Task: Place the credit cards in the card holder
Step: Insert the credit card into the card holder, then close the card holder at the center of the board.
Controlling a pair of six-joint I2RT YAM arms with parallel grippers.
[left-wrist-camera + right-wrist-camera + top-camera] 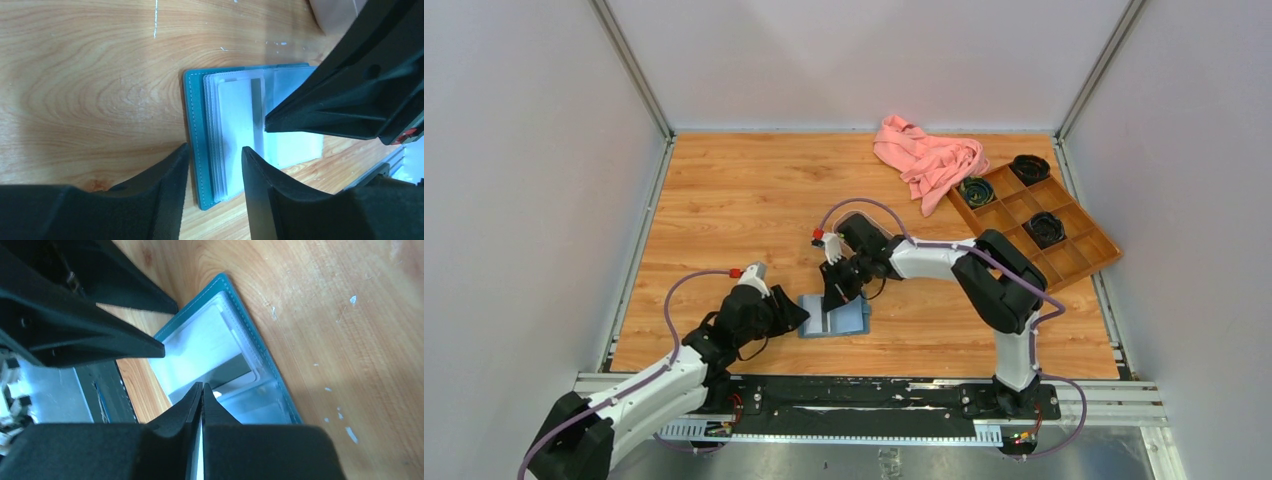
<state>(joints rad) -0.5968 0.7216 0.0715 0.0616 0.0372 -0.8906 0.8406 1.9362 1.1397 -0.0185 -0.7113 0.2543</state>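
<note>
Left arm (649, 385) low, right arm (929, 260) bent over card holder (849, 322)

Card holder (192, 135): teal-blue, pale stitching along edge; clear, bluish sleeves inside. Card (235, 107) in sleeve: white-grey, one dark grey stripe. Desk (744, 190): orange-brown wood grain, scattered white flecks. Cloth (929, 160): salmon pink. Compartmented box (1079, 245): brown. Left tool (215, 155), right tool (202, 386): black. Arms (929, 258): white and black. Cables (669, 300): purple.

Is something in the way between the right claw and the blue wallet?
No, nothing visible is. The right gripper, shut, has its tip right at the open wallet's clear pockets. The left gripper straddles the wallet's edge from the side, not between them.
</note>
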